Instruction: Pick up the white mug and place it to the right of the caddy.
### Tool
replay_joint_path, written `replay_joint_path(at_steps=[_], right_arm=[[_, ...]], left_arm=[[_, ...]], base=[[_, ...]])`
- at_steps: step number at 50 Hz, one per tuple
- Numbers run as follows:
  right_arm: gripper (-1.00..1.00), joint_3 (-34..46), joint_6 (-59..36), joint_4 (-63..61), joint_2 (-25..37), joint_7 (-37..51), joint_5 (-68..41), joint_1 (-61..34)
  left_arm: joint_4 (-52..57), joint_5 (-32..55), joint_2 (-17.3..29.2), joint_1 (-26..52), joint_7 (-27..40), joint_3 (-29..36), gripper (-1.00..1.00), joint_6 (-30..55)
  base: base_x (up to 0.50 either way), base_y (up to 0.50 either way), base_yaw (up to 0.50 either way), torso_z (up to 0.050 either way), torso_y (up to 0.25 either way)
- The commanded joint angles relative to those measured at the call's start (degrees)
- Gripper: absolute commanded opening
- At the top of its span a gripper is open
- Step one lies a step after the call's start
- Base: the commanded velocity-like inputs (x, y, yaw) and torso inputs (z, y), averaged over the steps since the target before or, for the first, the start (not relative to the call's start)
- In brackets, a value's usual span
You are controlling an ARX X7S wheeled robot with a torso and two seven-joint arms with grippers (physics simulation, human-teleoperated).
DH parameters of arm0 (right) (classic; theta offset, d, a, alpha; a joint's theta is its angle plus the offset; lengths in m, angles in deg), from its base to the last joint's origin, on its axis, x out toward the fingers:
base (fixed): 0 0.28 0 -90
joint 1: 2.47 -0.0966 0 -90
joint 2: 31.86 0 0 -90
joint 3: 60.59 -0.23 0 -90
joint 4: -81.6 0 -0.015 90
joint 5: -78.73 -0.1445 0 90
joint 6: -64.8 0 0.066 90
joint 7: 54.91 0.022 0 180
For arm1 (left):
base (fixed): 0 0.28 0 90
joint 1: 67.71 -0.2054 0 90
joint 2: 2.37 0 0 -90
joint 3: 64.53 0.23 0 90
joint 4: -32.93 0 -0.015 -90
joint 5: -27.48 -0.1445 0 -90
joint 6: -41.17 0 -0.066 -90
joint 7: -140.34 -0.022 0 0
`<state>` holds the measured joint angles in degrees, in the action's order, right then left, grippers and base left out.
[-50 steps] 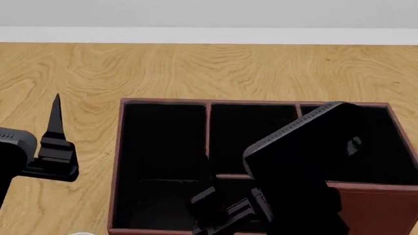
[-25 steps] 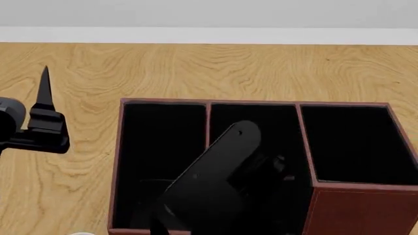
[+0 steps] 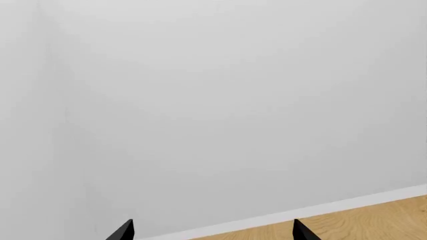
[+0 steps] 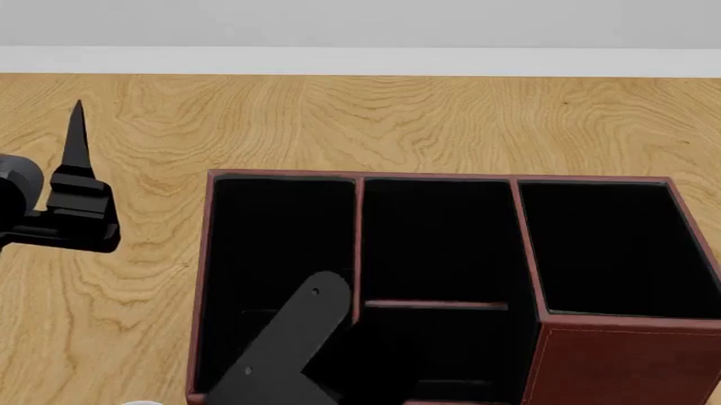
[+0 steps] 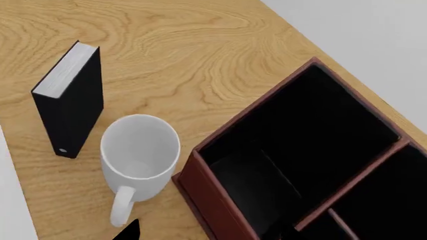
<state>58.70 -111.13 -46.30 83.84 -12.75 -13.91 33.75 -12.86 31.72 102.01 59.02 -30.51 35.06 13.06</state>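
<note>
**A:** Glossy white, tapered, loop handle: that's the white mug (image 5: 139, 156) we're after. In the right wrist view it's standing upright on the wood-grain table (image 5: 167, 60), just beside the corner of the big reddish-brown leather-look caddy with black-lined compartments (image 5: 220, 200), and near a thin black book with white pages (image 5: 70, 102) that's standing on end on its other side. Handle is pointing away from the book, toward the camera.

**B:** How's it going to handle, you reckon?

**A:** I'm guessing rigid and fairly light, but that glaze is probably slippery (and it'd chip if it got knocked against the caddy). I'd be pinching the rim wall on the side away from the caddy, or straddling the handle, since there's barely any room on the caddy side.

**B:** And the claws?

**A:** The left gripper (image 3: 212, 231) is showing two fingertips set well apart with nothing between them, facing the wall. The right gripper (image 5: 210, 231) is hovering above the mug and caddy, holding nothing; only slivers of its tips are showing, apparently spread wide.

**B:** Head camera?

**A:** It's mostly showing the caddy; I can't make out the mug there.
</note>
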Motion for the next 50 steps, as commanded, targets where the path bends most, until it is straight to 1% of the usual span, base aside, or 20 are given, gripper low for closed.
replay_joint_path(at_steps=[1,10,18,21,22,26,35,41,46,50], right_arm=[[1.00,5.79,1.17,2.51,-2.18,4.66,-3.37,0.08],[1.00,8.68,1.92,4.22,-4.03,3.58,-2.31,0.06],[1.00,13.13,2.00,6.86,-6.88,6.01,-3.17,-0.25],[1.00,13.48,2.37,6.85,-6.73,6.07,-3.28,-0.44],[1.00,15.17,2.04,8.27,-8.25,7.43,-4.39,-1.05],[1.00,16.63,2.24,9.59,-9.05,8.43,-5.78,-2.08],[1.00,19.16,2.18,13.70,-10.49,5.18,-4.28,-3.12],[1.00,20.81,2.36,16.40,-11.48,4.46,-5.08,-4.23],[1.00,21.77,2.65,17.95,-11.92,1.94,-2.98,-4.57],[1.00,22.90,3.13,19.40,-12.37,-2.38,0.93,-4.64]], left_arm=[[0.69,0.10,-0.43,1.07,0.56,0.93,1.00,1.48],[1.64,0.16,-0.76,2.13,1.06,1.68,1.00,3.12],[1.37,0.56,-0.76,2.11,0.96,1.15,1.00,2.47],[1.37,0.62,-0.73,2.12,1.01,1.15,1.00,2.47],[1.94,0.58,-0.66,2.13,1.11,1.47,1.00,2.96],[2.98,0.82,-0.83,2.53,1.20,1.22,1.00,4.23],[4.19,1.10,-1.32,2.96,1.65,1.45,1.00,5.84],[4.40,1.35,-1.30,2.86,1.66,1.25,1.00,5.84],[4.31,1.52,-1.11,2.74,1.61,1.12,1.00,5.59],[3.71,1.76,-0.89,2.28,1.38,0.44,1.00,4.73]], base=[[0.00,0.00,0.00,0.000,0.000],[0.00,0.00,0.00,0.000,0.000],[0.00,0.00,0.00,0.000,0.000],[0.00,0.00,0.00,0.000,0.000],[0.00,0.00,0.00,0.000,0.000],[0.00,0.00,0.00,0.000,0.000],[0.00,0.00,0.00,0.000,0.000],[0.00,0.00,0.00,0.000,0.000],[0.00,0.00,0.00,0.000,0.000],[0.00,0.00,0.00,0.000,0.000]])
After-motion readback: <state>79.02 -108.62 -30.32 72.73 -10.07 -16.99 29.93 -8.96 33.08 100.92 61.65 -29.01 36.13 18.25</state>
